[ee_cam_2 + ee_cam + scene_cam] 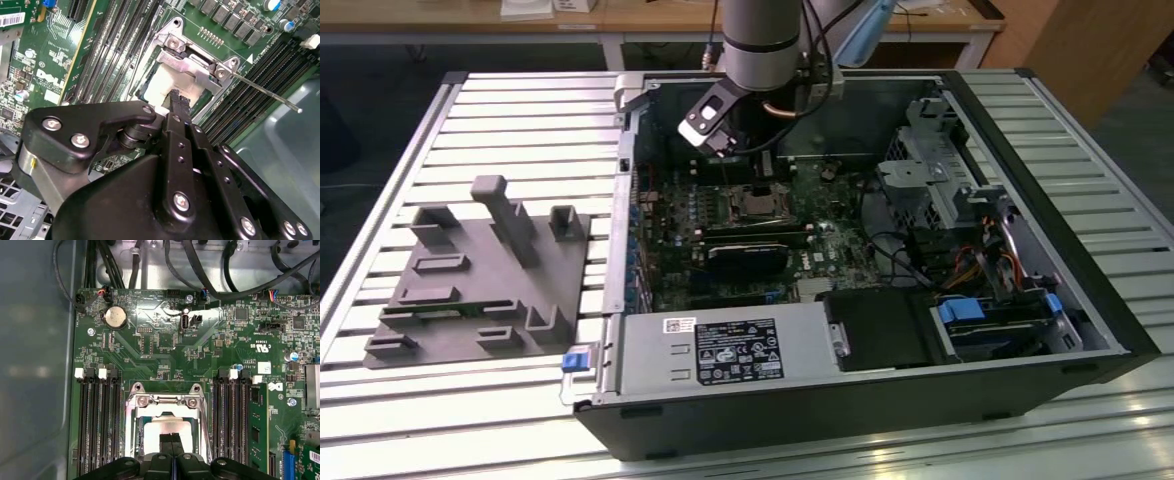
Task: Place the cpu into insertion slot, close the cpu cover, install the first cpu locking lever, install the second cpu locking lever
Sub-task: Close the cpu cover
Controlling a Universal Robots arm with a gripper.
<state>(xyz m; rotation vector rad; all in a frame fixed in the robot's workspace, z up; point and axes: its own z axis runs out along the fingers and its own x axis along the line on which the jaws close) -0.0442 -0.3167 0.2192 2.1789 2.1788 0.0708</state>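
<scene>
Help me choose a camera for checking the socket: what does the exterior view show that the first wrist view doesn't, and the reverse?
The exterior view gives the whole open computer case on the slatted table, plus the grey fixture block, the power supply and the arm above. The first wrist view gives board detail instead: the coin battery, memory slots and cables. Both share the cpu with the gripper at it, jaws shut.

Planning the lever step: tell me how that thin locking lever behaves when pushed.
The locking lever looks like a thin bare metal rod, so probably springy and slippery. One end sits at the cpu cover, so it likely pivots, not slides.
</scene>
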